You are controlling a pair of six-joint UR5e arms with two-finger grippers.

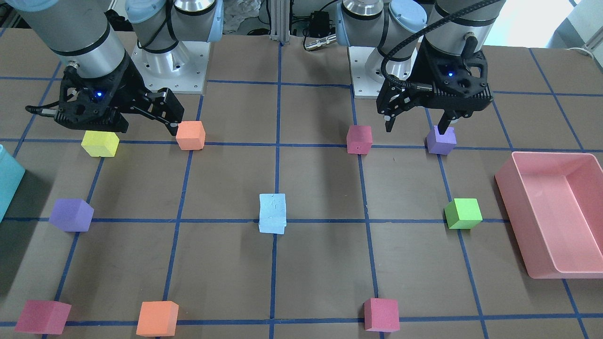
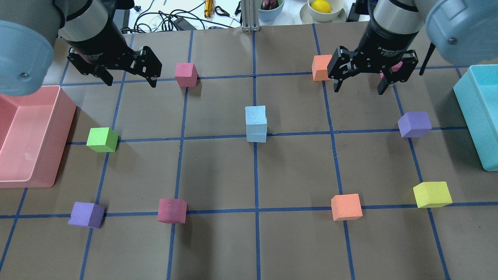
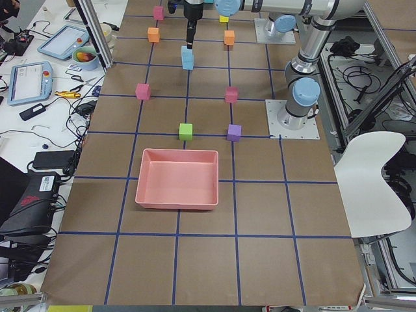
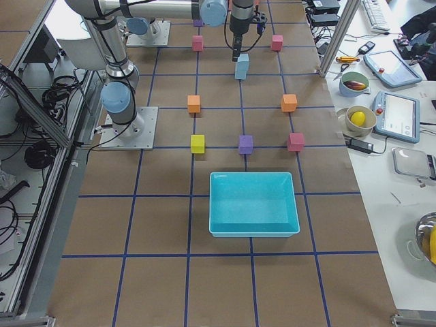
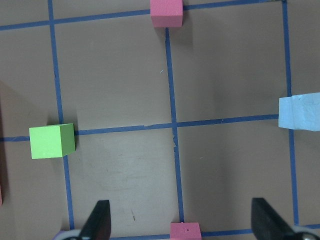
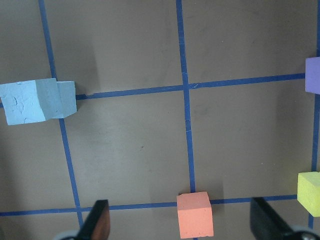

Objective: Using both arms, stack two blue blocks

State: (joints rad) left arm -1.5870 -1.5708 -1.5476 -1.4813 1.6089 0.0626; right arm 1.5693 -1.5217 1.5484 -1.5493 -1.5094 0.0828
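Observation:
The two pale blue blocks stand stacked at the table's centre, the upper blue block (image 2: 255,116) sitting squarely on the lower blue block (image 2: 256,136). The stack also shows in the front view (image 1: 272,213) and at the edge of both wrist views (image 5: 299,111) (image 6: 37,100). My left gripper (image 2: 130,80) is open and empty, hovering at the far left, well away from the stack. My right gripper (image 2: 358,90) is open and empty, hovering at the far right beside an orange cube (image 2: 321,67).
A pink bin (image 2: 35,179) stands at the left edge and a teal bin (image 2: 472,112) at the right edge. Coloured cubes lie around the stack: green (image 2: 102,139), pink (image 2: 185,74), purple (image 2: 414,124), yellow (image 2: 432,194) and several more along the near row.

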